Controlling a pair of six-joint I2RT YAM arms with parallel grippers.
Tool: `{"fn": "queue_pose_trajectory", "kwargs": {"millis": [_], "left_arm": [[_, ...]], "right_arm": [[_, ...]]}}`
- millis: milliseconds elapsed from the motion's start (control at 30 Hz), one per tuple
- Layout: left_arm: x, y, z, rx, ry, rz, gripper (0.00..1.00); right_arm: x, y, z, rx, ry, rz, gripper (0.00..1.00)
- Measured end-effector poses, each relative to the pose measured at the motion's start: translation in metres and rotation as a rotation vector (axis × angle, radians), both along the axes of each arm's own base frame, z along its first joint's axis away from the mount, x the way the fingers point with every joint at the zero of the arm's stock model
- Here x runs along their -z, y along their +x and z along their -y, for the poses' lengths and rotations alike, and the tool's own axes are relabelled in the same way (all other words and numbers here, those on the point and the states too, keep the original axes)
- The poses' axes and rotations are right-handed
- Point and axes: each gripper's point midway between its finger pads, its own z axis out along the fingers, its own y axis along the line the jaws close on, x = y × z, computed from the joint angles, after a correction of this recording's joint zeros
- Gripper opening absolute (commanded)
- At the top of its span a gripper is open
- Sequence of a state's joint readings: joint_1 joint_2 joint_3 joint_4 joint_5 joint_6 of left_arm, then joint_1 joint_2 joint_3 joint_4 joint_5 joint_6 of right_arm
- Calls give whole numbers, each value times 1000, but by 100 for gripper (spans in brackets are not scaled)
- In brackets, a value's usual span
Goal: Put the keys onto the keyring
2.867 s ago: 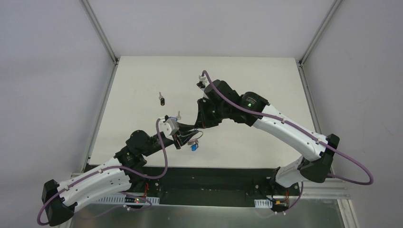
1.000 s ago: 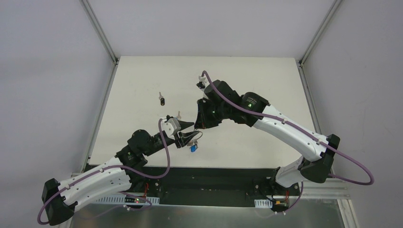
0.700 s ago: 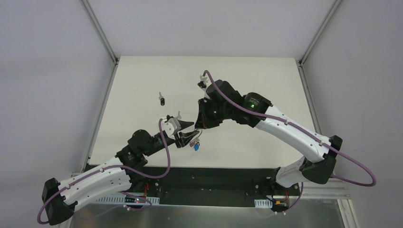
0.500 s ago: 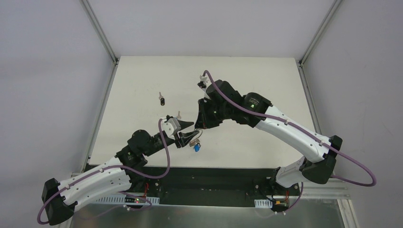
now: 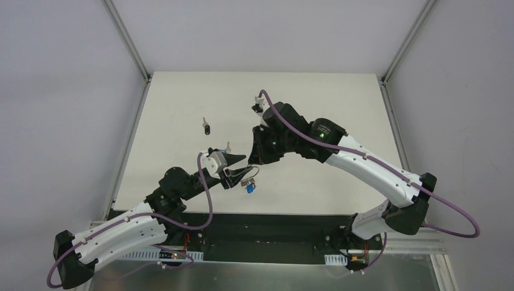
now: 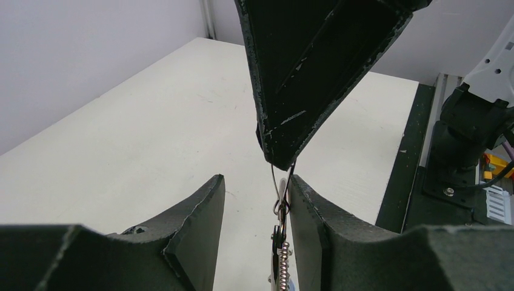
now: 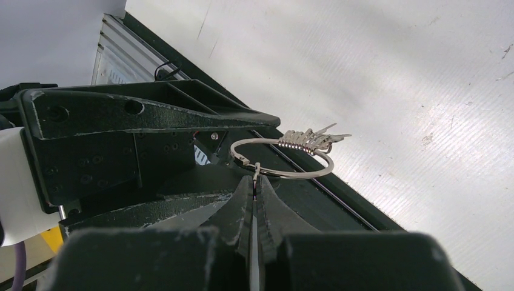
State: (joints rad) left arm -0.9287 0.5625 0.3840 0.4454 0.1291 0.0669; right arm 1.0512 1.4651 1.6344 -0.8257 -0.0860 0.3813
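My right gripper (image 7: pixel 256 182) is shut on the thin silver keyring (image 7: pixel 283 159) and holds it in the air by its near edge. A bunch of small silver keys (image 7: pixel 310 140) sits on the ring's far side. In the top view the blue-headed key (image 5: pixel 249 188) hangs under the ring. My left gripper (image 6: pixel 254 209) is open, one finger on each side of the hanging ring (image 6: pixel 281 185) and keys (image 6: pixel 279 251), which lie close against the right finger (image 6: pixel 312 227). The right gripper's tip (image 6: pixel 285 148) comes down from above.
A small dark-headed key-like piece (image 5: pixel 207 128) lies alone on the white table (image 5: pixel 327 97), to the left behind the grippers. The table's black front edge (image 5: pixel 273 221) runs just below the left gripper.
The left wrist has barely moved around the ring. The right gripper and keyring have barely moved.
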Motion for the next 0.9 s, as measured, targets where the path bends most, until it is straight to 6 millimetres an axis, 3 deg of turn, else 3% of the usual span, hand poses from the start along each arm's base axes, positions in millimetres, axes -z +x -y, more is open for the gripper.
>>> {"fn": "queue_pose_trajectory", "kwargs": {"millis": [400,433,500,533,900], "left_arm": [[0,-1,0,3,1,0,39],[0,-1,0,5,1,0,34],[0,-2,1,11,0,-1,2],[1,-3,2,19,-1,-3,0],[0,-10,5,58,-13,-18,0]], "right_arm": [[0,0,0,0,0,0,0],[0,0,0,0,0,0,0],[0,0,0,0,0,1,0],[0,0,0,1,1,3,0],[-1,2,-1,5,5,9,0]]}}
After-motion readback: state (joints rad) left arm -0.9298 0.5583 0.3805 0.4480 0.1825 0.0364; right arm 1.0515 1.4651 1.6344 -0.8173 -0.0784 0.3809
